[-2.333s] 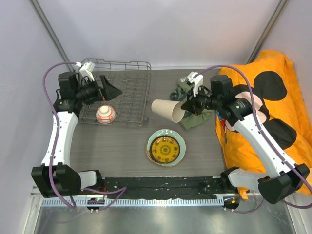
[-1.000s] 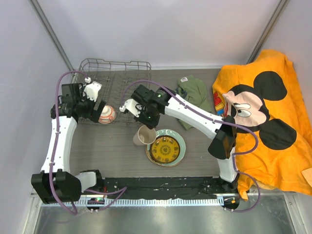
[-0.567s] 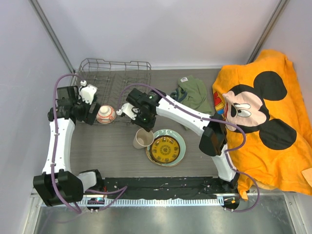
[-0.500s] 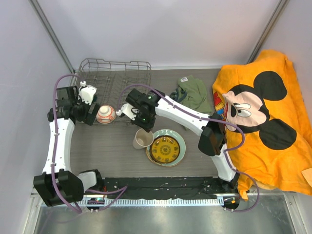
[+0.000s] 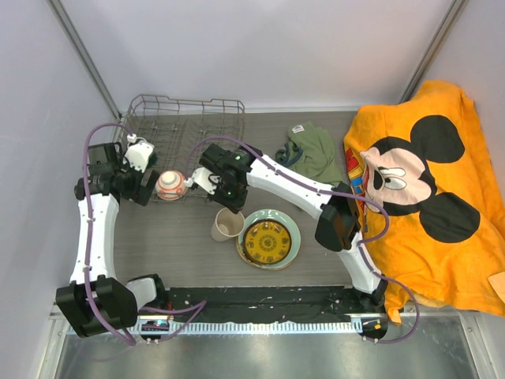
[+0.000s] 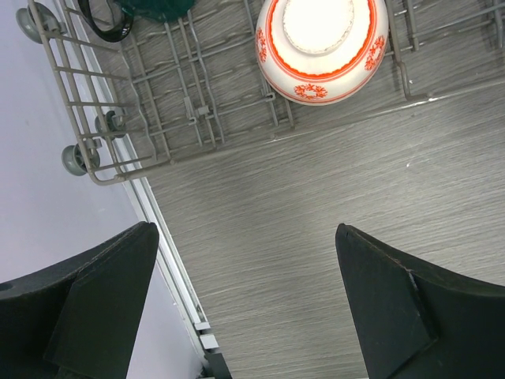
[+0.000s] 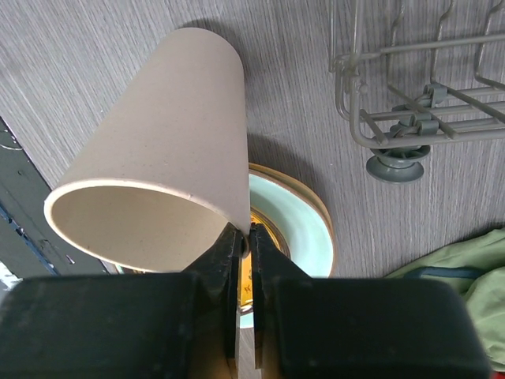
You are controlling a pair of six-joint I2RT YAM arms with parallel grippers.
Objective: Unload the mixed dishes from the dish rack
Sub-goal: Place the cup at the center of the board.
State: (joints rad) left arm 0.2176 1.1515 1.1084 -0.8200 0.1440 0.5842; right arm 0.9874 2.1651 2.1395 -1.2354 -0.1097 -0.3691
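Note:
The grey wire dish rack stands at the far left. A red-and-white patterned bowl lies upside down at its near edge, also in the left wrist view. A dark green mug shows in the rack behind it. My left gripper is open and empty just left of the bowl, fingers wide. My right gripper is shut on the rim of the beige cup, which is mouth up and tilted. The small yellow plate lies on the pale green plate, right of the cup.
An olive-green cloth lies right of the rack. An orange Mickey Mouse blanket covers the right side. The table's left edge rail runs close under my left gripper. A rack foot is near the cup.
My right arm swung the cup from the right to the table left of the plates and lowered it. My left gripper drew back from over the rack to beside the bowl.

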